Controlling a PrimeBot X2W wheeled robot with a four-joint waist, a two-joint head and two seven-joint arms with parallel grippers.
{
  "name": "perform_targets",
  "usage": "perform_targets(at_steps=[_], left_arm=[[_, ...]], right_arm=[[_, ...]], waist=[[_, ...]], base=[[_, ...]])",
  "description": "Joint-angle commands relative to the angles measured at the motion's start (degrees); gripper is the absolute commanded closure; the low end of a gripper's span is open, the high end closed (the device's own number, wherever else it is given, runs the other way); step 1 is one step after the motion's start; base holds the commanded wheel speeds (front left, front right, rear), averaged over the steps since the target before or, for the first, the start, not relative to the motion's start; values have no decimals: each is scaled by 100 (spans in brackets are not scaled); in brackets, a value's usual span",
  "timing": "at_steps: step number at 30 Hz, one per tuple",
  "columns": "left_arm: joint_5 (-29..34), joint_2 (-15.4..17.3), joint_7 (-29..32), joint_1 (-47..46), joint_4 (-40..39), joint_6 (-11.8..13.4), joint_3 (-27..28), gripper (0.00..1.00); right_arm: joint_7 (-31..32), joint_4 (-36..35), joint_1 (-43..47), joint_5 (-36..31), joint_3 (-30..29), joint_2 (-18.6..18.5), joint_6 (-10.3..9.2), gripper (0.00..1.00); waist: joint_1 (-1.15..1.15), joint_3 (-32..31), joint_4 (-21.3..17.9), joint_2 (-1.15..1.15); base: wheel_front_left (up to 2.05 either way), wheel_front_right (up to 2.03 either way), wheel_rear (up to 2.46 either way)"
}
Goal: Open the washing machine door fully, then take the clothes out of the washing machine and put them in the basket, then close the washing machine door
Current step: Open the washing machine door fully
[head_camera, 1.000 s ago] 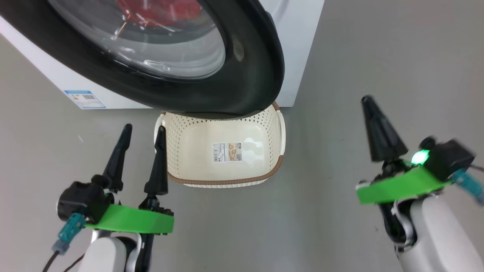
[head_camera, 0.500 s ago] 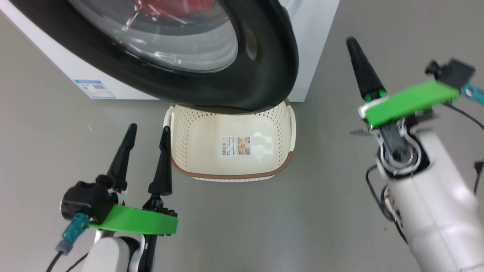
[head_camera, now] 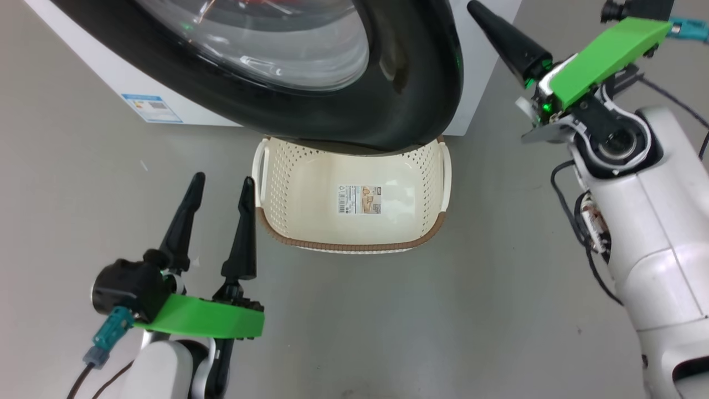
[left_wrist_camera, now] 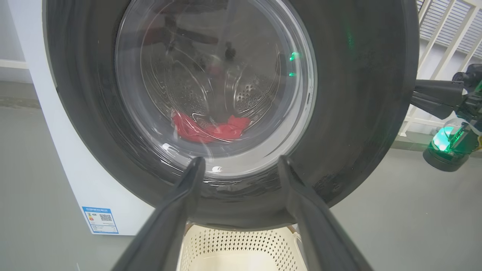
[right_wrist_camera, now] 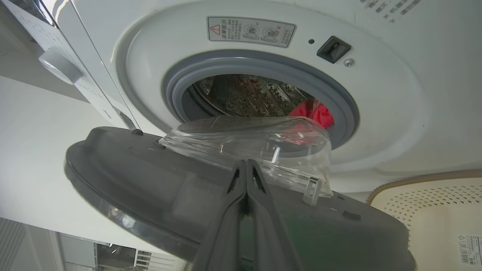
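Head view, door (head_camera: 426, 83): round, with a wide black rim and a glass bowl; partly open. You see it overhanging the far end of the basket.
Washing machine (head_camera: 477, 83): white box behind the door, standing on the grey floor (head_camera: 498, 288). Blue sticker (head_camera: 150, 107) low on its front.
Gasket (right_wrist_camera: 260, 64): grey ring around the opening. Your right wrist view shows it uncovered, with the door swung off it.
Clothes (left_wrist_camera: 211, 130): red bundle lying at the bottom of the steel drum (left_wrist_camera: 248, 94). You see it through the door glass from your left wrist.
Basket (head_camera: 354, 245): cream, perforated, brown rim. It sits on the floor just in front of the machine, with a paper label (head_camera: 360, 199) on its bottom.
Left gripper (head_camera: 221, 180): your left fingers stand wide apart with nothing between them. It is raised, just left of the basket, pointing at the door.
Right gripper (head_camera: 475, 8): your right fingers are pressed together and hold nothing. It is raised at the door's right edge; you cannot tell whether it touches the rim. In your right wrist view the fingers point across the door's inner face toward the glass bowl.
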Motion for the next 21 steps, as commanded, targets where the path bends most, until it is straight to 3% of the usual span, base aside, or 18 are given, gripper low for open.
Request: perform_targets(at_steps=[1,9,21], left_arm=[[-15,101,-34,-105,-165,24,153,0],[-50,101,-34,-174,-184,20,121,0],[-59,101,-34,-227,-171,23,142,0]], right_arm=[[86,-57,-209,8,83,50,28,100],[618,541,-735,68,144,-67,28,100],[1183,657,-767,196,317,-26,28,100]], waist=[[0,44,38,0],[0,184,146,0],[0,274,137,0]], base=[[0,0,0],[0,0,0],[0,0,0]])
